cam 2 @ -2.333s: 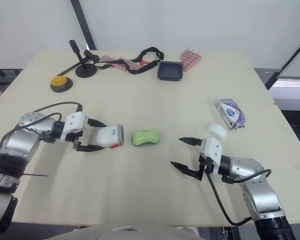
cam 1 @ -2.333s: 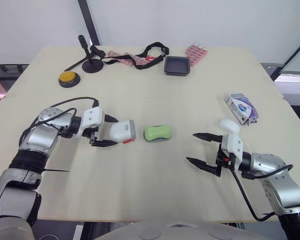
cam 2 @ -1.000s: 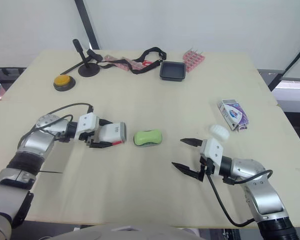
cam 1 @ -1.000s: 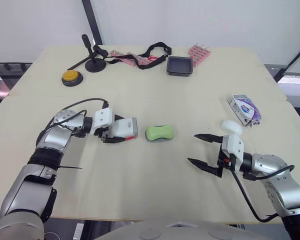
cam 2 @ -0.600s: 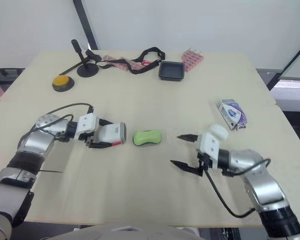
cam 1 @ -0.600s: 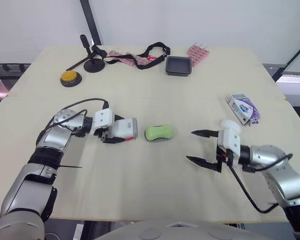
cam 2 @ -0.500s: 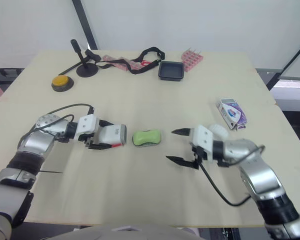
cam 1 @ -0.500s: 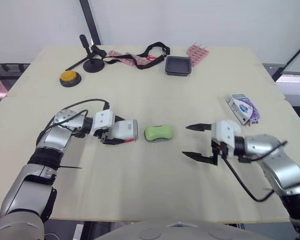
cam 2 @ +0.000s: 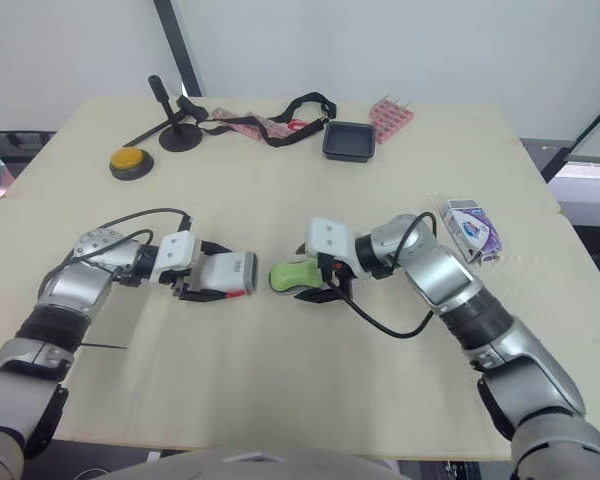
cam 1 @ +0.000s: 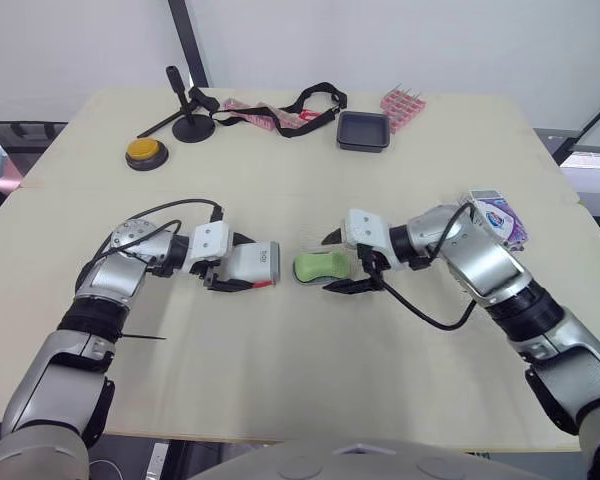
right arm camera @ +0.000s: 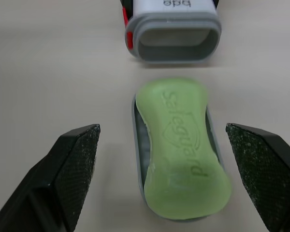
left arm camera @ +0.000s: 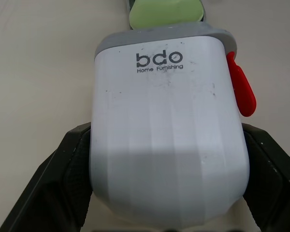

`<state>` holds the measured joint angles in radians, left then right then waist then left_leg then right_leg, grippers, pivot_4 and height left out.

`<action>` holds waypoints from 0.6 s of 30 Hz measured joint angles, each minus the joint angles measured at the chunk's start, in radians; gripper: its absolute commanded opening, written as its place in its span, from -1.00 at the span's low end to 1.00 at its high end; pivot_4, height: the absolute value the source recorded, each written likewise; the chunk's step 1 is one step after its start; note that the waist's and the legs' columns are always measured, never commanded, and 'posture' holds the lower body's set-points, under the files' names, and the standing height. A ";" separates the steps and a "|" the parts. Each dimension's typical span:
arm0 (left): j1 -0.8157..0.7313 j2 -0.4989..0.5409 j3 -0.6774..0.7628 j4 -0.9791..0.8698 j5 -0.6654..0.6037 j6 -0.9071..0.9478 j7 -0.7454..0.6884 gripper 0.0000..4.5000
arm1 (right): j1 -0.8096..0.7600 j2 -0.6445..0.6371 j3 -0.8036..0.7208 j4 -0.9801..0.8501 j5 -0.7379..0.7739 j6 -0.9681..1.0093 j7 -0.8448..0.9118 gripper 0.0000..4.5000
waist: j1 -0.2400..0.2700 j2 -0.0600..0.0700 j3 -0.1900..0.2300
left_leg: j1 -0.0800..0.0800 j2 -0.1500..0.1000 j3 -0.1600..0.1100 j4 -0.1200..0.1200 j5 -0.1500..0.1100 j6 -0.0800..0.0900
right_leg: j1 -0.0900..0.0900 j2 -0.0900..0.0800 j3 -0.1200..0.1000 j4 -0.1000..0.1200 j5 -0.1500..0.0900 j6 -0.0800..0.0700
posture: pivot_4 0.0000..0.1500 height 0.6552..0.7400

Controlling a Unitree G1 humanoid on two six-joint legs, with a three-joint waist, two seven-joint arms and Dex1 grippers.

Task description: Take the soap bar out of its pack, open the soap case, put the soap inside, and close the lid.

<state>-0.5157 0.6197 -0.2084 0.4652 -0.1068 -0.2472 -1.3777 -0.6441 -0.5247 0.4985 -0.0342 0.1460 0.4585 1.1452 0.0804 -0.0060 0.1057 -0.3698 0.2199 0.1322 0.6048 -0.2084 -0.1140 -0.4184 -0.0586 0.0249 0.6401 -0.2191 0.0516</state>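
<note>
A pale wooden table [cam 1: 280,380] carries everything. The left gripper [cam 1: 235,265] is clamped from both sides on a white plastic soap case shell with a grey rim and red latch [left arm camera: 166,121], its open mouth facing the soap. The right gripper [cam 1: 328,265] stands spread wide, one black finger on either side of the green soap bar [right arm camera: 181,154], not touching. The bar lies on a shallow grey tray [right arm camera: 137,145] just beside the shell. The purple-and-white soap pack [cam 2: 470,228] lies near the table's right edge, possibly torn open.
</note>
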 measured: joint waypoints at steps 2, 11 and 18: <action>0.001 0.000 0.000 -0.005 0.000 0.000 0.001 0.56 | -0.011 0.021 0.010 0.030 -0.007 0.002 0.006 1.00 | -0.003 0.000 0.000 | -0.001 0.000 0.000 0.000 0.000 0.000 | 0.000 0.000 0.000 0.000 0.000 0.000 | 1.00 1.00; 0.012 0.000 0.000 -0.016 -0.008 0.001 0.002 0.56 | -0.043 0.096 0.025 0.155 -0.047 -0.002 -0.003 1.00 | -0.001 0.000 0.000 | 0.000 0.000 0.000 0.001 0.000 0.000 | -0.001 0.000 0.000 0.001 0.000 0.000 | 1.00 1.00; 0.013 0.000 0.000 -0.019 -0.009 0.002 0.006 0.56 | -0.061 0.118 0.034 0.224 -0.083 -0.029 0.000 1.00 | -0.003 0.000 0.000 | 0.000 0.000 0.000 0.001 0.000 0.000 | -0.001 0.000 0.000 0.002 0.000 0.000 | 1.00 1.00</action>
<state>-0.5027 0.6199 -0.2083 0.4464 -0.1158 -0.2456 -1.3717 -0.7054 -0.4070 0.5324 0.1895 0.0626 0.4298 1.1452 0.0775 -0.0059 0.1057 -0.3702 0.2202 0.1321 0.6054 -0.2083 -0.1143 -0.4194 -0.0584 0.0246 0.6419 -0.2191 0.0515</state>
